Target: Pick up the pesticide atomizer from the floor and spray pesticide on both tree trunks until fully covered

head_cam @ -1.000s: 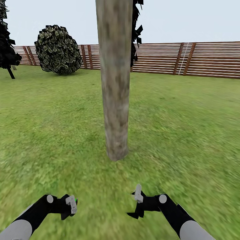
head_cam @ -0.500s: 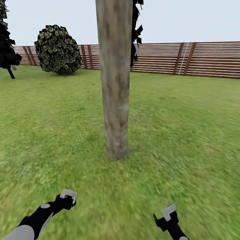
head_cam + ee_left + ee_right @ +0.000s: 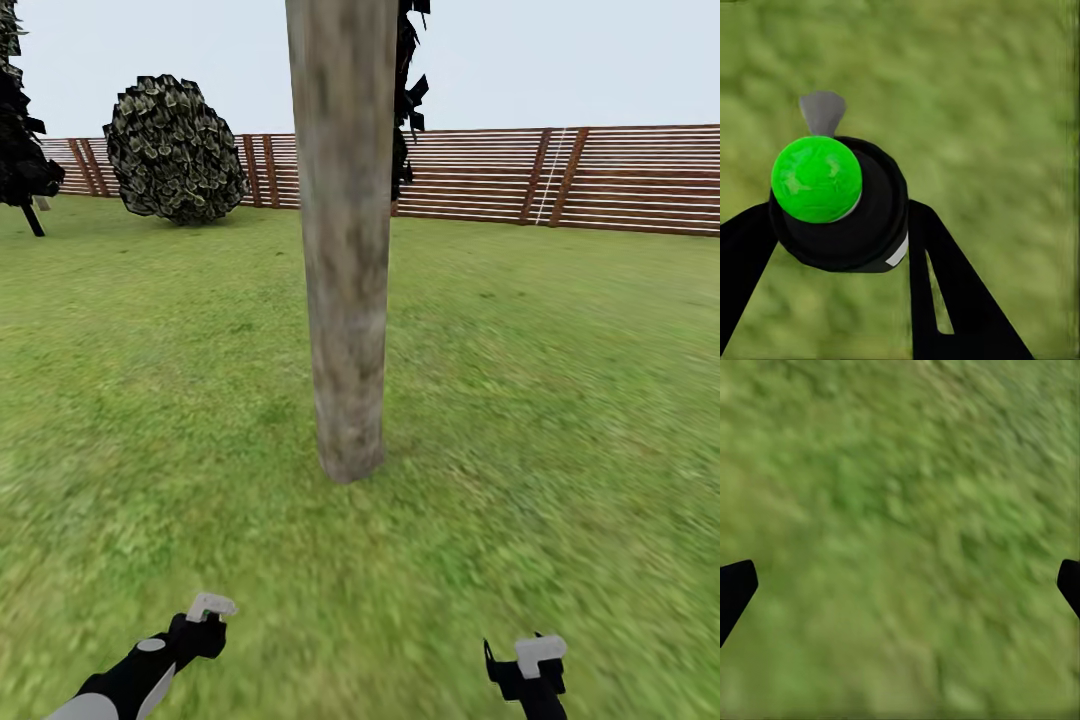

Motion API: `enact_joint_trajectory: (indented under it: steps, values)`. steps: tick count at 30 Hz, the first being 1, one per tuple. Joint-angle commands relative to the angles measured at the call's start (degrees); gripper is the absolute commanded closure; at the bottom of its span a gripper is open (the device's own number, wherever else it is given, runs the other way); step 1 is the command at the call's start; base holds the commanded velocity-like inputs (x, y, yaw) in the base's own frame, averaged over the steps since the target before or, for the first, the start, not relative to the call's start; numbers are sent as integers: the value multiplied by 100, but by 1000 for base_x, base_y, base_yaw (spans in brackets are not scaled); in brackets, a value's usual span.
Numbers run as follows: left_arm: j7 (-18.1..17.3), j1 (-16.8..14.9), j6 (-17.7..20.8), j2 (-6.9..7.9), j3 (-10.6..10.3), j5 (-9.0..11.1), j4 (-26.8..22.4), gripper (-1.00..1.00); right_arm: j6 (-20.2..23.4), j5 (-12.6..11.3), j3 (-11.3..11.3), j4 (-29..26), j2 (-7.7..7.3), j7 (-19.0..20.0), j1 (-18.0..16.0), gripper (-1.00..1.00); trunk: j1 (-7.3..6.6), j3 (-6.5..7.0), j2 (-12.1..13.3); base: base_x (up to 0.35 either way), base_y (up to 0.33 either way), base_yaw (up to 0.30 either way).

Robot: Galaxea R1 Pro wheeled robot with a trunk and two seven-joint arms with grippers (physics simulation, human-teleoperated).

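Lower now, both arms; pesticide atomizer (image 3: 832, 199) between left fingers (image 3: 945, 292).

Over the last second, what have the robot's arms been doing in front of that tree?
Both arms drew back and apart: the left gripper swung outward and now points ahead, while the right gripper pulled down toward the bottom edge of the head view. The left one holds the atomizer between its jaws; the right one's jaws stand wide over bare grass. The trunk, fence and bush stayed put.
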Motion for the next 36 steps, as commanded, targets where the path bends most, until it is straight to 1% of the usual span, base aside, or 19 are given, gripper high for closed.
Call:
enact_joint_trajectory:
  steps: [1,6,9,11,14,17,18,20,21,25,27,29,33,36]
  values:
    - [2,7,0,-41,1,-6,-7,100,0,-2,1,-1,2,0,13,-100,0,0,0,155,-94,0]
    - [6,19,0,-236,-2,-19,-60,100,-1,-13,-14,-3,46,-7,34,-100,0,0,0,213,-158,0]
    - [6,19,-27,-255,2,-21,-96,100,-1,-14,-17,-2,66,-9,35,-100,0,0,0,232,-193,0]
    - [9,20,-121,-260,5,-27,-107,100,-1,-14,-17,-2,72,-5,36,-100,0,0,0,237,-196,-47]
    - [37,20,-220,-258,7,-16,-93,100,-1,-14,-17,-5,77,-2,36,-100,0,0,0,246,-197,-189]
    - [165,20,-255,-262,4,-2,-87,100,-1,-18,-17,-9,82,-1,36,-100,0,0,0,254,-197,-265]
    - [265,20,-264,-263,1,3,-86,100,-1,-19,-18,-10,93,1,36,-100,0,0,0,258,-197,-287]
    - [358,20,-270,-259,1,-4,-86,100,-1,-22,-18,-12,144,5,36,-100,0,0,0,266,-197,-294]
    - [310,90,1294,-470,-157,-16,-1329,100,1,0,-13,243,211,-10,45,-100,0,0,0,0,0,-213]
    - [305,120,1294,-437,-160,-17,-1350,100,4,8,-4,244,247,1,45,-100,0,0,0,0,0,-66]
    - [303,124,1285,-398,-150,-14,-1346,100,11,30,0,251,348,15,45,-100,0,0,0,30,0,-7]
    - [300,125,1281,-388,-147,-12,-1345,100,12,35,0,252,400,16,45,-100,0,0,0,141,0,-3]
    - [295,119,1260,-387,-118,2,-1344,100,12,31,-2,246,406,11,45,-100,0,0,0,285,0,-1]
    - [296,117,1264,-403,-135,4,-1351,100,12,22,-7,244,402,-7,45,-100,0,0,0,262,0,0]
